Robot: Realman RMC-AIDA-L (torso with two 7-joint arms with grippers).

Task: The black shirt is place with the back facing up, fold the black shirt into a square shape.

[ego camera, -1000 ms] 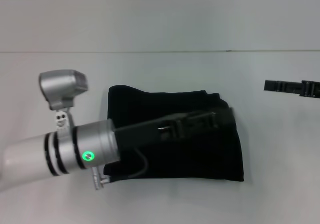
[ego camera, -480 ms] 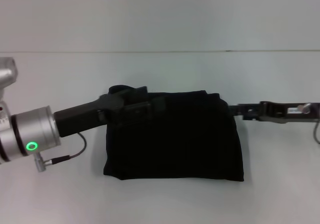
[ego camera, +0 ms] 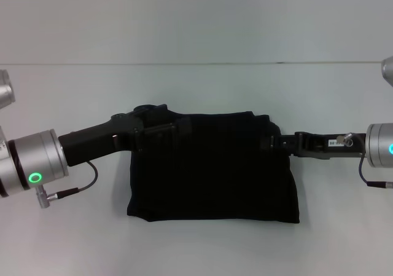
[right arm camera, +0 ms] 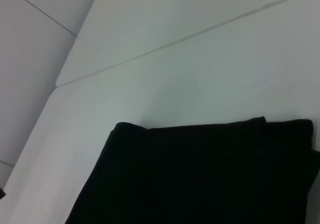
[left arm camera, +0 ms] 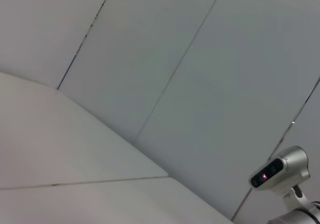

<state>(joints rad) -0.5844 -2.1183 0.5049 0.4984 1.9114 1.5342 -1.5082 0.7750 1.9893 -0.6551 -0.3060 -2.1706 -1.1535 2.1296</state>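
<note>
though flanked, black shirt (ego camera: pixel 215 171) on table (ego camera: pixel 202 251)

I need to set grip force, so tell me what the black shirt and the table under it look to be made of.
The black shirt looks like soft matte knit fabric, likely cotton or similar: no sheen, rounded folded edges, slightly rumpled corners. The table looks like a hard, smooth white surface, perhaps laminate or painted board, with faint straight seams; its exact material cannot be told. The left end effector and right end effector sit at the shirt's far corners.

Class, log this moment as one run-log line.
black shirt: folded, flat on table | left gripper: at its far-left corner | right gripper: at its far-right corner
</note>
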